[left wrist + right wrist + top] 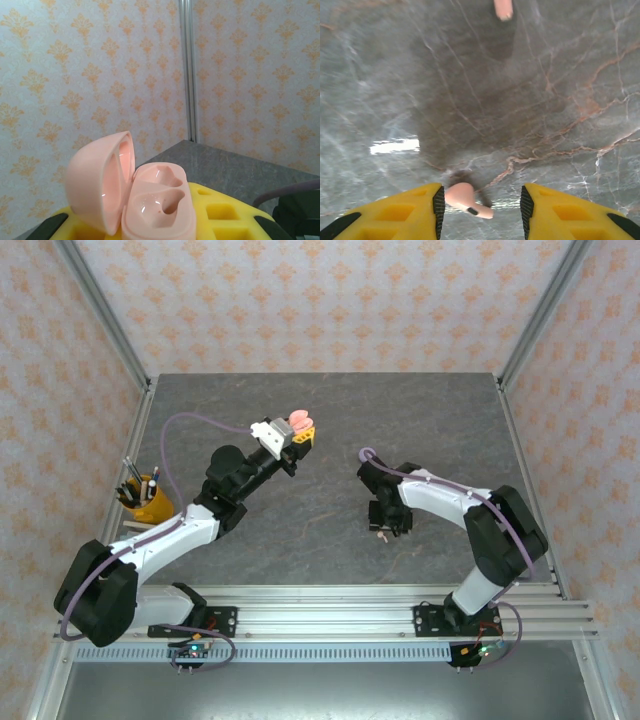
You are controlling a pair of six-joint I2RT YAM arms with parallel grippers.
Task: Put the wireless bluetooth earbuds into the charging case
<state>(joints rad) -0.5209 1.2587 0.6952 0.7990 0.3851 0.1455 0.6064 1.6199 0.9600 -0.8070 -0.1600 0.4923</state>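
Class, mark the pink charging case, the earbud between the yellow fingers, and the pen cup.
pink charging case [159, 210]: left wrist view, base.
earbud [460, 195]: right wrist view, bulb.
pen cup [152, 508]: top external view, side.

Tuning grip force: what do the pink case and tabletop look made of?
The pink case looks like glossy moulded plastic: smooth shell, bright highlights in its wells. The tabletop looks like grey veined stone, semi-gloss given the light reflection; real stone or laminate, can't tell.
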